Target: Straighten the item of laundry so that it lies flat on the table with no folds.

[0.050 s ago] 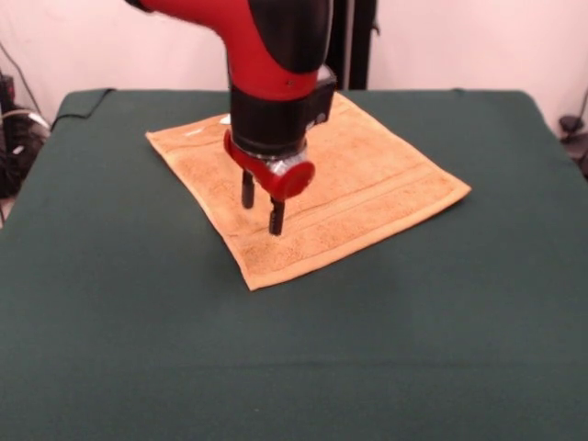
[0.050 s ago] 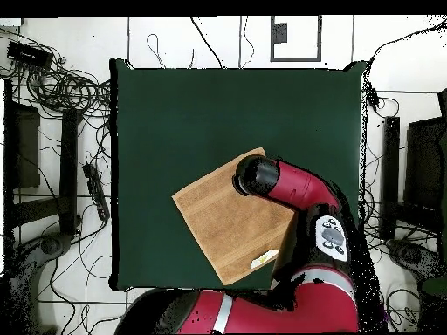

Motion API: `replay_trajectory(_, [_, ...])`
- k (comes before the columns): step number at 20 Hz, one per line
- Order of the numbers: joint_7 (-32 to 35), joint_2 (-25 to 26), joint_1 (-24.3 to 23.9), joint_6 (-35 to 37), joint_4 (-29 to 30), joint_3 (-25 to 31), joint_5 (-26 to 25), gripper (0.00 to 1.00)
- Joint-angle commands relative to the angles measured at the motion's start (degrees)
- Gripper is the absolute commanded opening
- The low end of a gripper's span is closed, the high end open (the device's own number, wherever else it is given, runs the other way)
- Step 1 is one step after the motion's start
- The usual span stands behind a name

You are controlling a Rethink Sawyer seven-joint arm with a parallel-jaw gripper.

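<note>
lying spread nearly flat, orange-tan towel [image 1: 312,188] turned diagonal on the green table [image 1: 138,349]. hovering over its near half, gripper [image 1: 261,209] fingers parted wide, gripping nothing. risking dragging the terry into fresh wrinkles if pressing down and sliding.

The red and black arm [image 1: 266,55] descends from above with its wrist vertical over the far half of the tabletop. The gripper [image 1: 261,209] points straight down, its two black fingers [image 1: 276,217] parted with a visible gap between them and nothing held.
</note>
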Motion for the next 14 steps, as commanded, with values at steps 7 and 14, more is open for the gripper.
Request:
replay_trajectory(7, [6.1,-11.6,2.1,19.1,2.1,2.0,1.3,1.0])
replay_trajectory(14, [3.3,-18.0,1.3,25.8,3.0,1.6,-0.4,1.0])
